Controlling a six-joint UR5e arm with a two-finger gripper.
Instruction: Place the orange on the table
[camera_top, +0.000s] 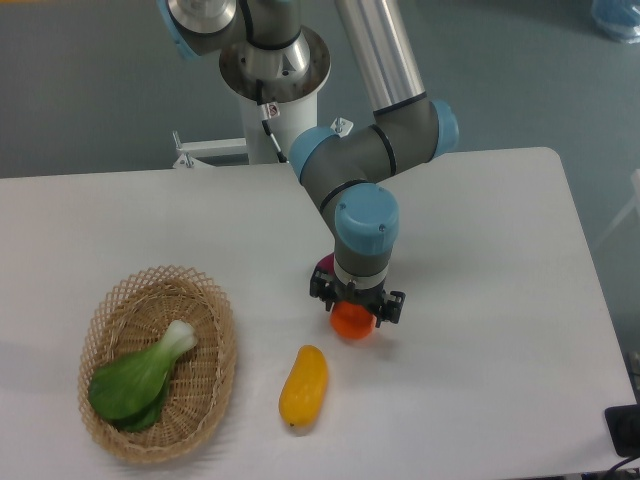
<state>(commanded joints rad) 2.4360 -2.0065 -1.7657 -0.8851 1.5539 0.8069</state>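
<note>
Gripper (354, 312) covers the top of the orange (353, 322); finger contact unclear. Purple object (323, 266) mostly hidden behind the wrist.

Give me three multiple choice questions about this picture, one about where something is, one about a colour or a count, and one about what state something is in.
1. Where is the leafy green vegetable?
A. In the basket
B. On the bare table
C. In the gripper

2. What colour is the long fruit in front of the gripper?
A. Purple
B. Yellow
C. Green

3. What is the gripper doing?
A. Open, holding nothing
B. Shut on the orange
C. Shut on the basket

Answers: 1 A, it lies inside the woven rim. 2 B, its skin is yellow-orange. 3 B, the orange sits between the fingers.
</note>
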